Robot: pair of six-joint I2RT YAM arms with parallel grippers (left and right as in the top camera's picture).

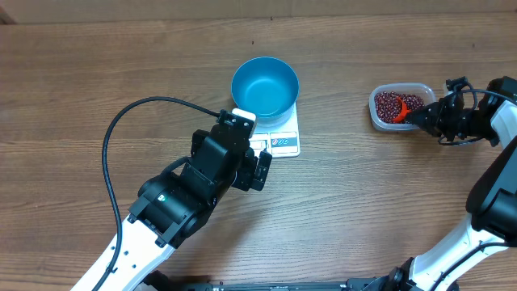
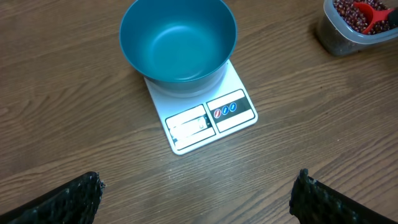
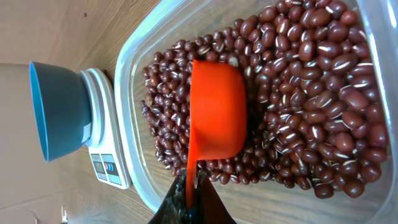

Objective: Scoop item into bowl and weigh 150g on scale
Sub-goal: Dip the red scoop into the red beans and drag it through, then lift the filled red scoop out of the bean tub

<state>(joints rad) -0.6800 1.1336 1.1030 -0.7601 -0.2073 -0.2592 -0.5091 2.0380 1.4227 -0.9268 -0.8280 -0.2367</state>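
Overhead view: empty blue bowl (image 1: 265, 85) on white scale (image 1: 284, 142), tabletop (image 1: 97, 65) centre. Left gripper (image 2: 198, 180) spread wide, holding nothing, just beside scale. Right gripper (image 3: 191, 202) clamped on red scoop (image 3: 217, 115) handle; scoop rests among maroon beans (image 3: 311, 93) in clear tub (image 1: 374, 113) near right edge.

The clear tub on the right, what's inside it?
Dark red beans and a red scoop, its handle held by the right gripper. The beans hide the tub floor, and the scoop hides whatever lies under it.

The left arm (image 1: 182, 198) is black with white lower links, and a black cable (image 1: 149, 99) loops off it. The left gripper (image 2: 198, 180) has pebbled black fingers (image 2: 65, 202).
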